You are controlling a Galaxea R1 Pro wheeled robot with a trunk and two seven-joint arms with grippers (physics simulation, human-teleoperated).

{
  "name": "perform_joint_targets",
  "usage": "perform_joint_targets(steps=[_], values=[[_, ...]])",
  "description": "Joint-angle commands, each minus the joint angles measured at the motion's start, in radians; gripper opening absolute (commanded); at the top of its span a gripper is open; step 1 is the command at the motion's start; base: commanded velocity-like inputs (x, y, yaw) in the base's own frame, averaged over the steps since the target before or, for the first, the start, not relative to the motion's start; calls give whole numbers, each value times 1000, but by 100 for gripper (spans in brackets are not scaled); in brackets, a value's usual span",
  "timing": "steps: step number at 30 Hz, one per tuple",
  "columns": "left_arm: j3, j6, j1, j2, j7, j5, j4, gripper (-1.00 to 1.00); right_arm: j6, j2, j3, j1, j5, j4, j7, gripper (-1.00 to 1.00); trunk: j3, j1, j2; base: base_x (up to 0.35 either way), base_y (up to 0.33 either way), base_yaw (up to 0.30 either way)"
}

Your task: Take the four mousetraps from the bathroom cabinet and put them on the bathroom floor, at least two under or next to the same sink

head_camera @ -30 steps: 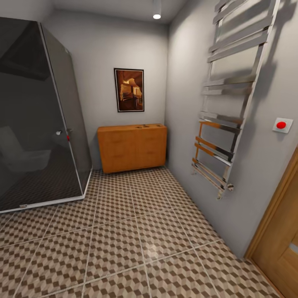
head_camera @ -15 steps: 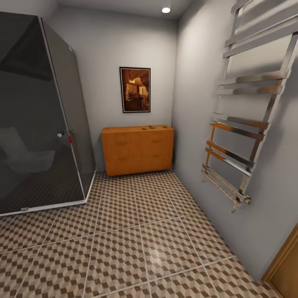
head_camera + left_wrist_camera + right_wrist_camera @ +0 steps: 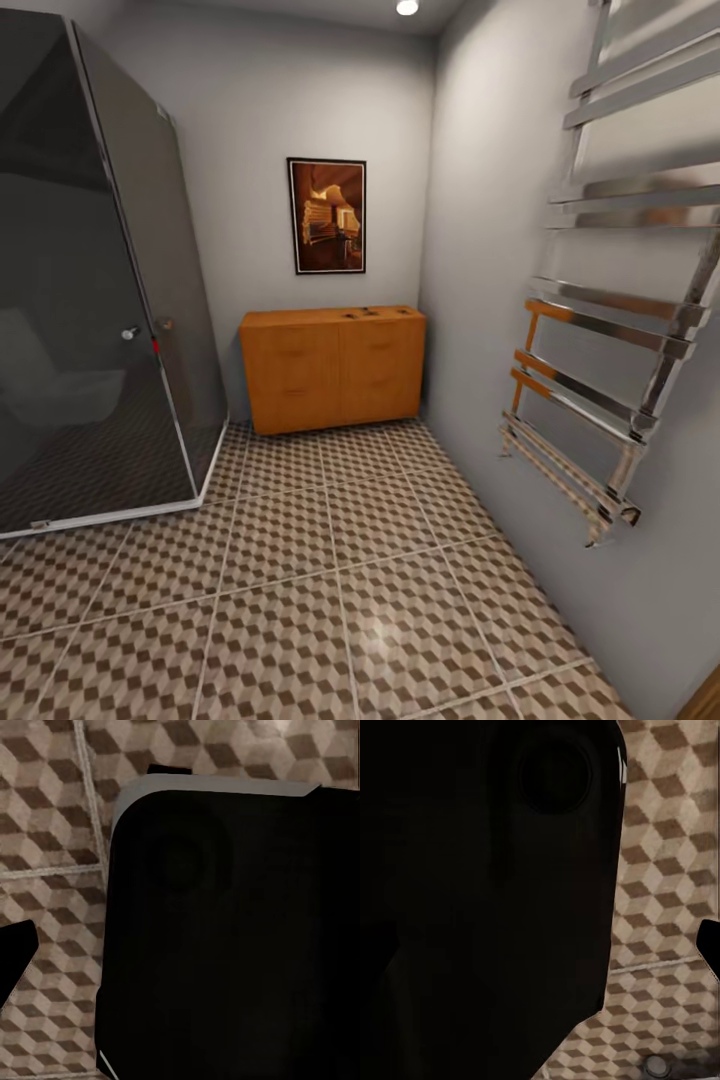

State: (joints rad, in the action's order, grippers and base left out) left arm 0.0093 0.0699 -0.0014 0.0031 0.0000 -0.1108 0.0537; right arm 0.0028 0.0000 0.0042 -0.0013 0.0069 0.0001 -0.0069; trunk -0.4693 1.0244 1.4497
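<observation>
A: The cabinet (image 3: 333,368) is orange-brown wood. The small things on its top are dark, too small to tell more.

B: And the bathroom floor (image 3: 300,590)?

A: Brown and beige cube-pattern tiles with thin pale grout lines. The same pattern shows in both wrist views, beside a black body.

B: The walls?

A: Plain grey. The shower enclosure (image 3: 90,300) is smoky dark grey glass, the towel rail (image 3: 610,330) shiny chrome, the picture (image 3: 327,215) black-framed in amber browns.

cabinet (image 3: 332,367): you see orange-brown wood, smooth and matt.
bathroom floor (image 3: 300,590): tiles with a brown and beige cube print, a little shiny, with thin pale lines between.
shower wall (image 3: 80,300): dark glass, smooth and glossy.
towel rail (image 3: 600,330): bright, shiny metal bars.
wall (image 3: 470,250): grey, matt paint.
</observation>
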Motion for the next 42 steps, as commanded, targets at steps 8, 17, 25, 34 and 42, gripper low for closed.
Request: perform_joint_targets(steps=[8, 17, 25, 34, 42], values=[[0, 2, 0, 0, 0, -9, 0, 100, 0, 0, 0, 0, 1, 0, -1, 100, -1, 1, 0, 325, 0, 1], [0, 2, 0, 0, 0, -9, 0, 100, 0, 0, 0, 0, 1, 0, -1, 100, -1, 1, 0, 325, 0, 0], [0, 2, 0, 0, 0, -9, 0, 100, 0, 0, 0, 0, 1, 0, -1, 100, -1, 1, 0, 325, 0, 0], [0, 2, 0, 0, 0, -9, 0, 100, 0, 0, 0, 0, 1, 0, -1, 100, -1, 1, 0, 324, 0, 0], [0, 2, 0, 0, 0, -9, 0, 100, 0, 0, 0, 0, 1, 0, -1, 100, -1, 1, 0, 325, 0, 0]])
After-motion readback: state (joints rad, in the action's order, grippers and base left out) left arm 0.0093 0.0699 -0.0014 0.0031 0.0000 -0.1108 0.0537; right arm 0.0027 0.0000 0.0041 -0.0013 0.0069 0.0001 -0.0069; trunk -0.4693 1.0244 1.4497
